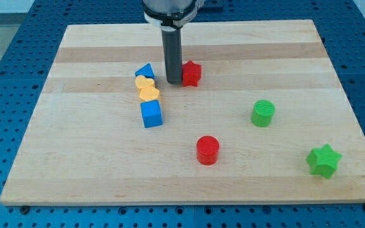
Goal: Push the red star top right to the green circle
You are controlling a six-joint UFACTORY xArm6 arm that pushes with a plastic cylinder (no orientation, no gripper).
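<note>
The red star [192, 73] lies on the wooden board [94, 164] above the view's centre. My tip [173, 82] stands right against the star's left side, touching or nearly touching it. The green circle [263, 113] sits to the view's lower right of the star, well apart from it. The rod rises straight from the tip to the view's top edge.
A blue triangle [145, 71], a yellow heart, a yellow many-sided block and a blue cube [151, 114] form a column just left of my tip. A red circle [207, 150] sits lower centre. A green star [324, 160] lies at lower right.
</note>
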